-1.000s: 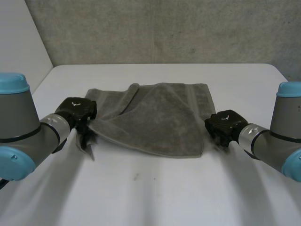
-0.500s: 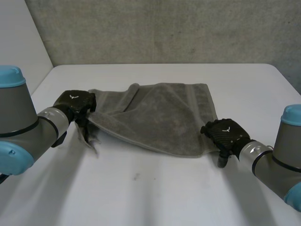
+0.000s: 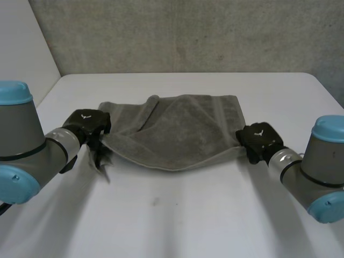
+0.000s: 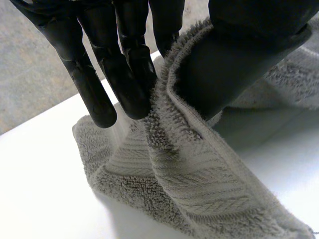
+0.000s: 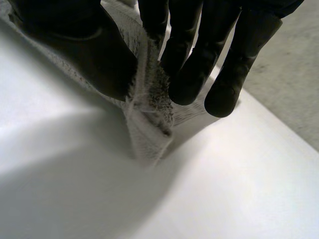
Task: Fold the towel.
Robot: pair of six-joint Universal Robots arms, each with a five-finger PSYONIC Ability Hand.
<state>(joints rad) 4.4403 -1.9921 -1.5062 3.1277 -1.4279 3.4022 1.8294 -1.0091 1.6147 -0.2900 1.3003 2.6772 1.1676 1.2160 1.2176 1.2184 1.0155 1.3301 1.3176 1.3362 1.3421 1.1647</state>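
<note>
two black hands have your grey towel [image 3: 183,131] pinched at once, one at each end of its near edge. at the left of the head view, your left hand [image 3: 88,122] sits on the towel's near left corner, and a short tail of cloth hangs below it toward the white table [image 3: 172,220]. its wrist view shows you straight fingers [image 4: 124,79] on one side of the hem and the thumb [image 4: 234,59] on the other, clamped on the cloth between them.

in the centre of the frame the towel lies rumpled, with a raised fold running from its far edge toward the middle. the far part rests on the table, while the near edge is lifted and sags in a shallow curve between the two hands.

at the right of the frame your right hand [image 3: 259,141] has the near right corner. in its wrist view the fingers and thumb squeeze a bunched bit of cloth between them, and the tip hangs below the fingertips toward the table; you cannot tell whether it touches. the grey arms [image 3: 27,156] with light-blue caps enter from the lower left and lower right corners.
</note>
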